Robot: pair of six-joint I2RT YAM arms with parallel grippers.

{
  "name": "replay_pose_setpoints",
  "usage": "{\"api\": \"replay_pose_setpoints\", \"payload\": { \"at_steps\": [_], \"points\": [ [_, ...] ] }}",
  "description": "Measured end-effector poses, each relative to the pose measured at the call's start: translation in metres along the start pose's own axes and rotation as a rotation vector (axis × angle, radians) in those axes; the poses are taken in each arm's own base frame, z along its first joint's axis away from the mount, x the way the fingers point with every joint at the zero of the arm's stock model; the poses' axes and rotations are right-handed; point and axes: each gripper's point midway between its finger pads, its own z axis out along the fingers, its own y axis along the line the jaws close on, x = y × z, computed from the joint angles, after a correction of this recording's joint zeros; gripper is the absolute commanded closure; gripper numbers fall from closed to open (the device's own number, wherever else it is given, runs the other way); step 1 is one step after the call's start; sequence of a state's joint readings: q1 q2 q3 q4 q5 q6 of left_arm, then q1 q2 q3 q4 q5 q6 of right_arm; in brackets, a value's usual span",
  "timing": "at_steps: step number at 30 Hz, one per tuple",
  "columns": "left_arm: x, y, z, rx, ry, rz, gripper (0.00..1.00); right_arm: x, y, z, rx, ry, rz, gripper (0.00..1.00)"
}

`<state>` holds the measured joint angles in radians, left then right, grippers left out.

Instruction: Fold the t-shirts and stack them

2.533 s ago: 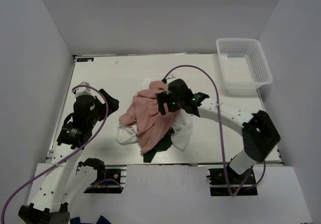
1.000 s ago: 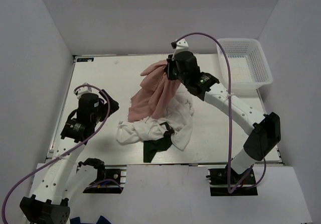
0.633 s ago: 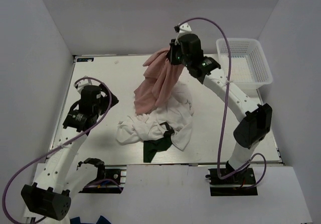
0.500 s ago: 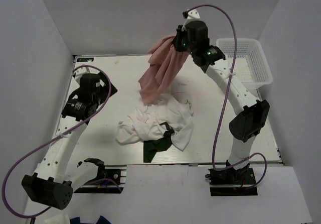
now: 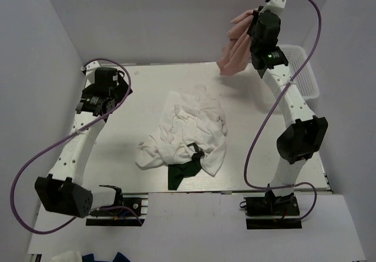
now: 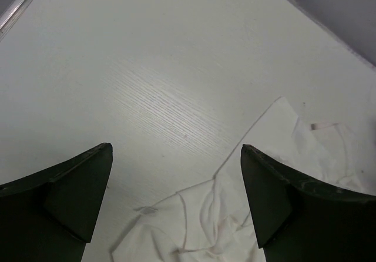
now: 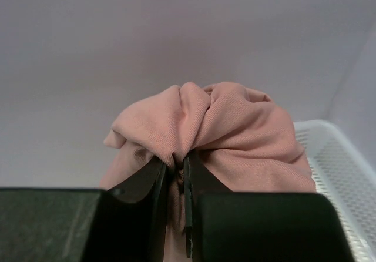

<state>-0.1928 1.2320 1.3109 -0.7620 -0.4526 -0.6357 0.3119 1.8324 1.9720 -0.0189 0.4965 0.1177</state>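
The right gripper point(image 5: 257, 22) is raised high above the far right of the table point(image 5: 141, 97), jaws pinched narrow on a bunched fold of the pink shirt point(image 5: 234, 50). In the right wrist view the cloth swells out above the two fingers point(image 7: 154, 182) and is squeezed in the slit between them. The rest of the shirt hangs down from the grip in a loose drape, clear of the table and to the left of the basket point(image 5: 310, 79), outside it. The basket stands at the far right corner, partly hidden behind the right arm; what shows of it is white lattice wall, rim and floor, also seen at the right edge of the wrist view point(image 7: 332, 156). The white shirts point(image 5: 191, 127) lie in a crumpled heap at mid-table, one with a small black print point(image 5: 195, 152) near its front edge. The green shirt point(image 5: 181, 175) pokes out from under the heap at the near edge of the table. The left gripper point(image 5: 108, 94) is at the far left of the table, well apart from the heap, jaws wide and holding nothing. Its own camera looks down between the spread fingers point(image 6: 76, 191) at bare tabletop point(image 6: 147, 68) and a thin edge of white cloth point(image 6: 200, 227).
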Motion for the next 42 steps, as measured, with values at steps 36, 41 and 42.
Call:
{"api": "replay_pose_setpoints", "payload": {
  "at_steps": [36,41,42],
  "points": [
    [-0.01,0.011,0.09,0.131,0.117,0.038,0.0,0.214,-0.075,0.052,0.122,0.413,0.068,0.1],
    [-0.008,0.012,0.082,0.139,0.135,0.043,0.0,0.165,-0.058,0.038,0.041,0.353,0.054,0.1],
    [-0.008,0.012,0.079,0.142,0.134,0.042,0.0,0.155,-0.053,0.035,0.023,0.341,0.052,0.1]
  ]
}}
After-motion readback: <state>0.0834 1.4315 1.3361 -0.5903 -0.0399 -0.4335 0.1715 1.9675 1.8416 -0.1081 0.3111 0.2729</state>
